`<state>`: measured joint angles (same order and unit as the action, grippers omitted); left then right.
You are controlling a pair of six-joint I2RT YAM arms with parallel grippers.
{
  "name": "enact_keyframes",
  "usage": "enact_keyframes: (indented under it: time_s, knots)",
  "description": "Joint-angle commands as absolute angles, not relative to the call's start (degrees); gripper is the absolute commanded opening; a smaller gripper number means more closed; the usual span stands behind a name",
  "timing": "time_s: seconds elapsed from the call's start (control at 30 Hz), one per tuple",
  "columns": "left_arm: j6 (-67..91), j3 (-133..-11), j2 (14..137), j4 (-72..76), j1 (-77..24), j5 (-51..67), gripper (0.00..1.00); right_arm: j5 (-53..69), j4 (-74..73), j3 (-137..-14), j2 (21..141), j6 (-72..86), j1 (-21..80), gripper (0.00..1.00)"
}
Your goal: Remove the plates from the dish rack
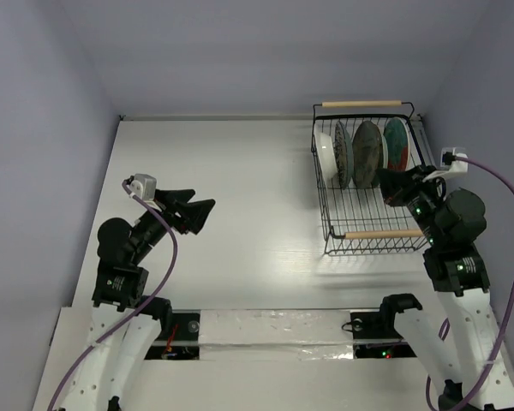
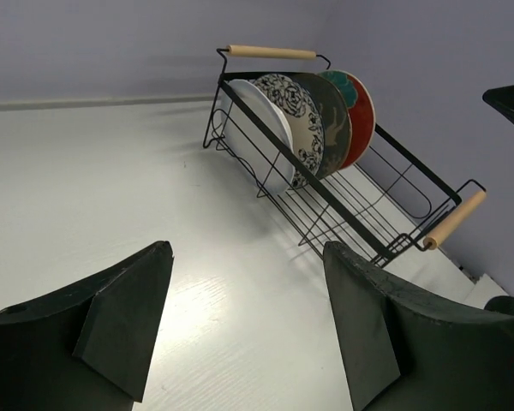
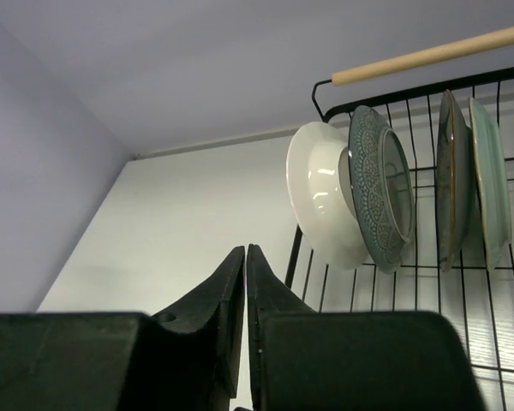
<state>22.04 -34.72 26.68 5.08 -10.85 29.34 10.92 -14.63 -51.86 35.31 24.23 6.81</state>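
The black wire dish rack with wooden handles stands at the back right. Several plates stand upright in its far half: a white one on the left, a patterned one, a dark grey one and a red-and-teal one. My right gripper is shut and empty, hovering over the rack just in front of the plates. In the right wrist view its tips point left of the white plate. My left gripper is open and empty over the table's left half, far from the rack.
Purple walls close in the white table at the back and both sides. The rack's near half holds no plates. A taped strip runs along the near edge between the arm bases.
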Motion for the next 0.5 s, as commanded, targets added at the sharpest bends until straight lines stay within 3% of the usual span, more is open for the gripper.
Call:
enact_keyframes:
  time_s: [0.0, 0.13, 0.23, 0.27, 0.33, 0.47]
  knots:
    - [21.18, -37.26, 27.33, 7.30, -11.07, 32.08, 0.68, 12.30, -12.92, -54.40, 35.42, 23.73, 6.50, 0.11]
    - [20.92, -37.18, 26.72, 7.82, -11.07, 33.13, 0.58, 13.53, -12.31, -55.81, 37.09, 23.82, 6.50, 0.00]
    - [21.53, -36.65, 25.66, 8.70, -11.07, 32.44, 0.32, 13.54, -12.13, -57.38, 39.72, 23.38, 6.50, 0.00]
    - [21.62, -36.74, 25.84, 8.27, -11.07, 32.00, 0.17, 13.01, -12.13, -57.74, 40.60, 23.38, 6.50, 0.00]
    - [21.97, -36.83, 26.01, 8.00, -11.07, 30.85, 0.03, 11.70, -12.39, -58.44, 43.49, 22.68, 7.20, 0.00]
    - [22.06, -37.09, 27.07, 7.12, -11.07, 29.71, 0.00, 3.10, -14.32, -62.30, 49.63, 20.75, 12.20, 0.00]
